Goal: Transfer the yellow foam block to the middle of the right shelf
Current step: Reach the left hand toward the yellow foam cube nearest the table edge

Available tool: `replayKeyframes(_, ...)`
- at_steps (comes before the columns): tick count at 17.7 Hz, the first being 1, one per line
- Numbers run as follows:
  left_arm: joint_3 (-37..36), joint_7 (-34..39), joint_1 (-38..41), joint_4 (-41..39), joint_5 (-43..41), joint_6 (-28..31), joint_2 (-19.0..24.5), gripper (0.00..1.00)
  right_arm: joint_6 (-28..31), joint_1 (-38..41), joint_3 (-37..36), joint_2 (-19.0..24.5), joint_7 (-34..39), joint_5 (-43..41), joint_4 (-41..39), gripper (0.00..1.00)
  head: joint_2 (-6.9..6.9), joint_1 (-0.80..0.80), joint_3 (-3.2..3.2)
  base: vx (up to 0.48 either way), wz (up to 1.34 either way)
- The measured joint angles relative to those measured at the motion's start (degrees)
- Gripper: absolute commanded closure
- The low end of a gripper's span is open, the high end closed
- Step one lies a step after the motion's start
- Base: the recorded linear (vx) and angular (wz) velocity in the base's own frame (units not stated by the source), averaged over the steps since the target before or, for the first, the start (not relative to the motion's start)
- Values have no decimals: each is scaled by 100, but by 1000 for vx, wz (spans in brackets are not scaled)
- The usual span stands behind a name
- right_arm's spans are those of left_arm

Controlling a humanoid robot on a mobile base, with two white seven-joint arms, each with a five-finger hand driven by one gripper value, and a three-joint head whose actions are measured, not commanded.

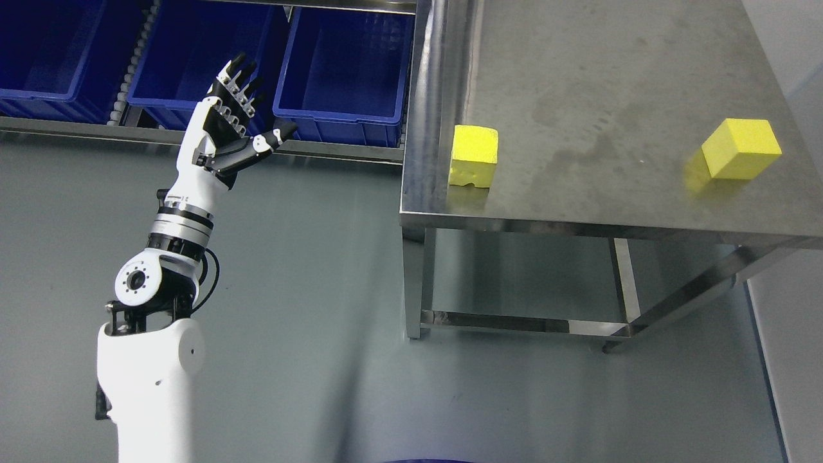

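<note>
1. Left hand (pixel 235 122) is up, well left of the table (pixel 578 96), fingers (pixel 239 77) spread wide, thumb out toward the table, palm empty. It holds nothing.
2. L arm (pixel 167 257) comes up from lower left, white shell w/ black wrist joints, over bare grey floor (pixel 308 289), well apart from the table.
3. Two yellow blocks on the table. Left block (pixel 474 155) sits at the table's left edge near the front corner, just beside the raised steel rim (pixel 429 96); its lower front face looks chipped or notched.
4. Right block (pixel 741 148) sits near the table's right side, toward the front edge, turned at an angle, well apart from the left block. Faint yellow reflection in the steel next to each.
5. Can't tell which block is the task's one; neither is touched by the hand.
6. Table top is steel, smudged, w/ steel legs and a lower crossbar (pixel 521 321) below.
7. Left of the table, beyond the hand: shelf (pixel 96 132) w/ three blue bins (pixel 344 71) side by side, the nearest bin close to the table's rim. Hand shows in front of the middle and right bins.
8. White wall (pixel 794 334) right of the table.
</note>
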Motion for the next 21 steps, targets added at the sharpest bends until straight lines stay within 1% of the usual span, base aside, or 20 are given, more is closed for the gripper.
replayKeyframes(5,-86,-90,-7,1,0,-5,0,0,0,0,0,0,0,0,0,0,0,0,0,0,8)
replayKeyframes(10,-348,-941,-292,20,-63,-34,116,0,0,0,0,0,0,0,0,0,0,0,0,0,0)
replayKeyframes(14,-761,-1296,-757,175,-176,-34,325,1,0,0,0,0,0,0,0,0,0,0,0,-4,-41)
replayKeyframes(17,-1205,-1608,-1114,406,-290,12,458,0,0,0,0,0,0,0,0,0,0,0,0,-8,-107)
replayKeyframes(21,-1646,-1942,-1342,736,-850,36,528,0,0,0,0,0,0,0,0,0,0,0,0,-11,-182)
